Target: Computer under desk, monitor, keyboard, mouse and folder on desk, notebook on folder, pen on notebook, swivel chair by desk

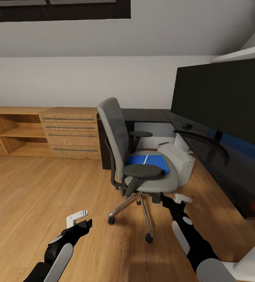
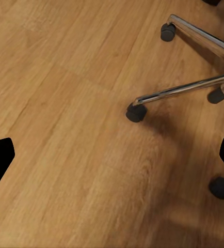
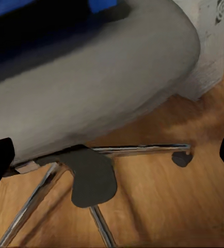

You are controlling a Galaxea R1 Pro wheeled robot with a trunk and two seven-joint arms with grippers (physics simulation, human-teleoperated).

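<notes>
Monitor (image 1: 221, 98) ran off the head view's right edge; its full width could not be told. Tabletop (image 1: 206, 137) likewise cut at right. A small dark thing (image 1: 187, 126) on it was too small to name. Folder (image 1: 153, 161) on the chair (image 1: 143, 172) was partly hidden behind the near armrest (image 1: 142, 170); a thin white line crossed it, too fine to identify. Computer (image 1: 180, 158) was partly hidden by the seat. Right gripper (image 1: 173, 200) was in full view just below the seat edge. Shelf unit (image 1: 10, 133) was cut at left.
</notes>
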